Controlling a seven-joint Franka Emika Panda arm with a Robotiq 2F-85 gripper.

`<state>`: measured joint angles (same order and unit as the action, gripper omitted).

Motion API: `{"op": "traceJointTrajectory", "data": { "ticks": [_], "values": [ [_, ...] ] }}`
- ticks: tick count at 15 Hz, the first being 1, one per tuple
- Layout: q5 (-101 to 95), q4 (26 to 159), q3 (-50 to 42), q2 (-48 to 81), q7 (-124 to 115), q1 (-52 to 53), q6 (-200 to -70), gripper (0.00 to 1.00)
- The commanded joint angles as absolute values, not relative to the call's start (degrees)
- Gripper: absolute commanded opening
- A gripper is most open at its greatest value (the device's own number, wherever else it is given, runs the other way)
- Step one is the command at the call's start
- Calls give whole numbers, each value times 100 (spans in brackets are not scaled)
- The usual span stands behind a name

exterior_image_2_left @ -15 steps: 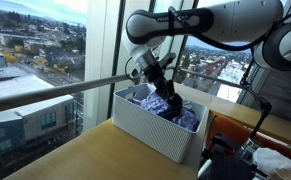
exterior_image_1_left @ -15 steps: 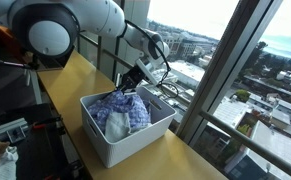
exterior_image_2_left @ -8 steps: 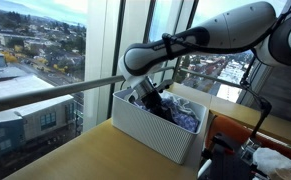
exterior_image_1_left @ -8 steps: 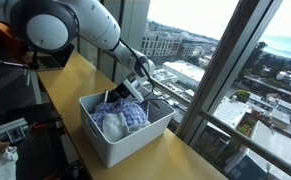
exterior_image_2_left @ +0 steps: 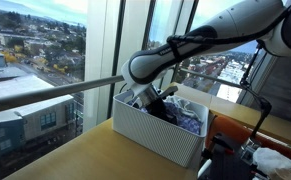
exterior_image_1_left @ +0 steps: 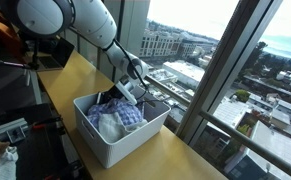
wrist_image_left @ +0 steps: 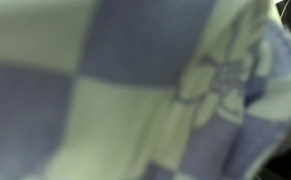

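A white ribbed basket (exterior_image_1_left: 97,143) (exterior_image_2_left: 155,135) stands on the wooden table by the window. It holds a crumpled blue-and-white checked cloth (exterior_image_1_left: 117,117) (exterior_image_2_left: 188,120). My gripper (exterior_image_1_left: 125,93) (exterior_image_2_left: 156,101) is pushed down into the basket and onto the cloth, with its fingers buried in the folds in both exterior views. The wrist view shows only the blurred checked cloth (wrist_image_left: 135,90) right against the camera, so the fingers are hidden there.
The wooden table (exterior_image_1_left: 65,80) (exterior_image_2_left: 75,155) runs along a tall window with metal frames (exterior_image_1_left: 220,70) and a rail (exterior_image_2_left: 45,88). Cluttered equipment sits at the table's edge (exterior_image_1_left: 0,135) (exterior_image_2_left: 245,150).
My gripper has gone down from above the basket into it, sinking into the cloth. The basket has shifted slightly on the table.
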<state>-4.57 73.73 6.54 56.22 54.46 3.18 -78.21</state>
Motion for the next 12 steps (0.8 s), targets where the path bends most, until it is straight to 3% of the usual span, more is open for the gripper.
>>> {"op": "traceJointTrajectory", "data": {
  "ticks": [1,8,12],
  "values": [
    [-626,7684,710,5095,5444,211,-7916,46],
    [-1625,6267,507,4412,5633,355,-7762,97],
    [-1913,4882,492,4762,6108,431,-8119,100]
  ]
}}
